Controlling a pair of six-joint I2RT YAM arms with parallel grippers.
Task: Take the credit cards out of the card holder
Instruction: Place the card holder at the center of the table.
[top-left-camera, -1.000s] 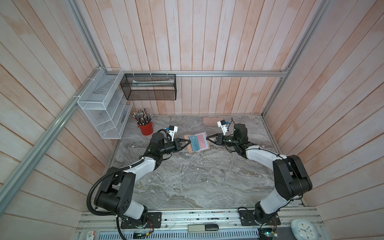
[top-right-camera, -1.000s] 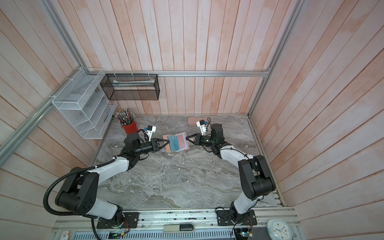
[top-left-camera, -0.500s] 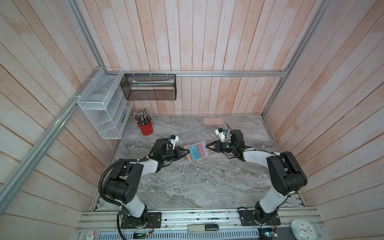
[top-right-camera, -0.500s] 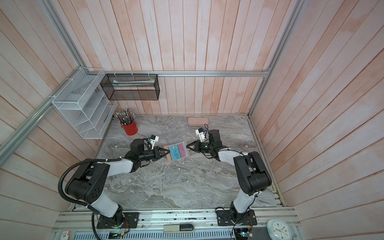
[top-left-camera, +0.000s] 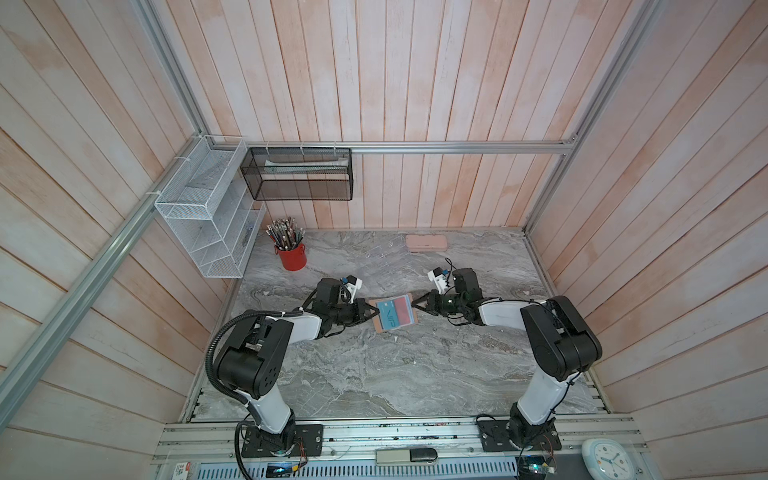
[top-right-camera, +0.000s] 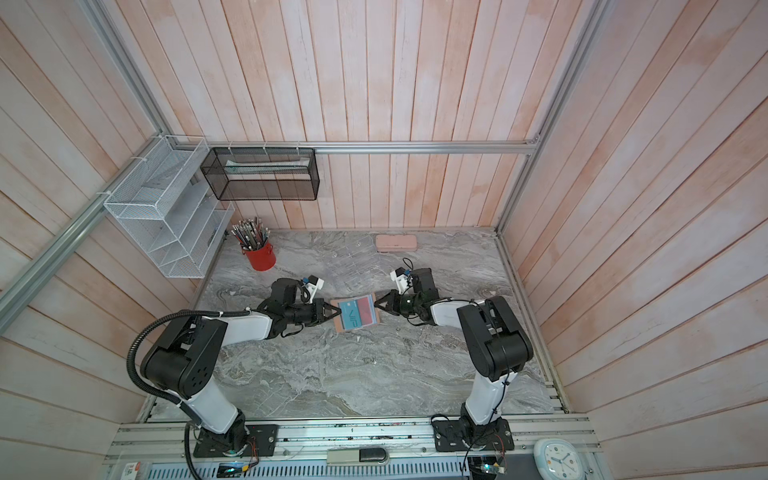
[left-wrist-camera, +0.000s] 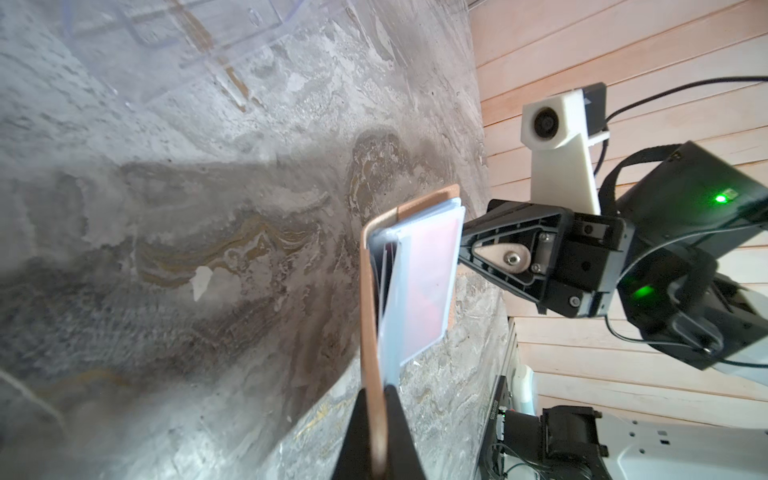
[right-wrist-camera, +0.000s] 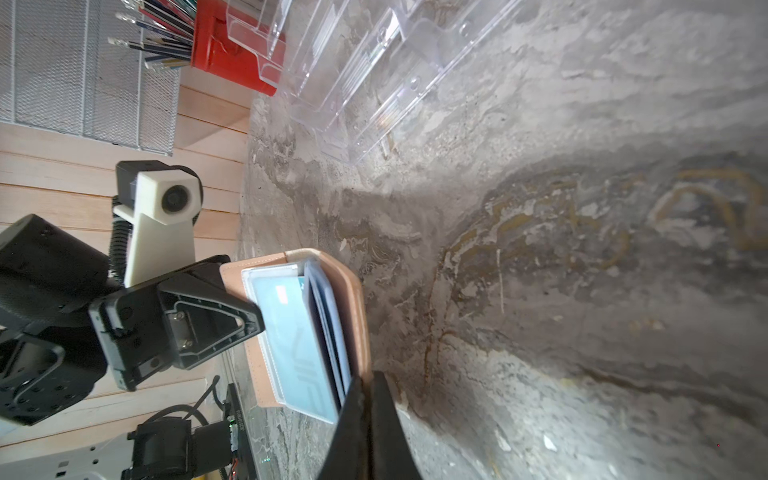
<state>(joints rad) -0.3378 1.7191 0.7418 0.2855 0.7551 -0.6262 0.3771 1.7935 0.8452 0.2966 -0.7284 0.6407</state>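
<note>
Facing up, the open card holder runs left-right, slightly skewed.

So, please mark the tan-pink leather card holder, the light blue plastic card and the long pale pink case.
Tan-pink leather card holder (right-wrist-camera: 355, 307): right wrist view, leather flap.
Light blue plastic card (right-wrist-camera: 297, 340): right wrist view, lettered face.
Long pale pink case (top-left-camera: 427, 242): in a top view, lid centre.
</note>
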